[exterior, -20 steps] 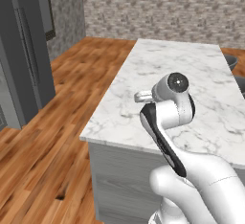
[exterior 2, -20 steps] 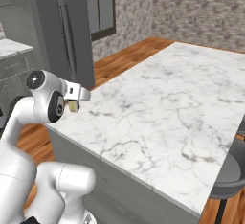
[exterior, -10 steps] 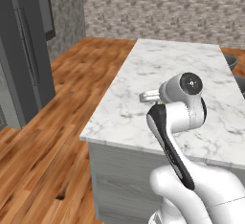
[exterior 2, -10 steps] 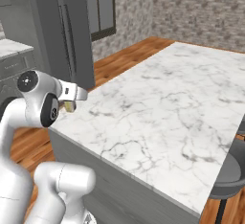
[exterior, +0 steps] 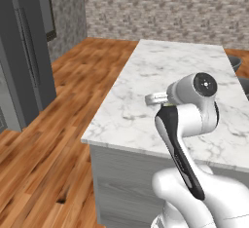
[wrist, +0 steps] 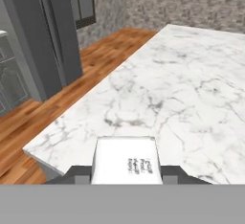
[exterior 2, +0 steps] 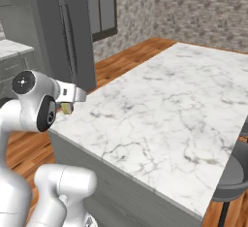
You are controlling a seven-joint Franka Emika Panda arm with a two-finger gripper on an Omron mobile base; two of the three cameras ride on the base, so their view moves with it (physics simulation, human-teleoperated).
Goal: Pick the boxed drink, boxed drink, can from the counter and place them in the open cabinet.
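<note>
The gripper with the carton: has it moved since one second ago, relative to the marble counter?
Yes. In the left base view the gripper has swung rightward, back toward the robot's base, with the boxed drink between its fingers.

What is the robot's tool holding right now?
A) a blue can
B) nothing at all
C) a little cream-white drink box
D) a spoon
C: in the hand view a cream-white boxed drink with small print sits clamped in the tool, above the counter; the right base view shows its yellowish side under the tool.
</note>
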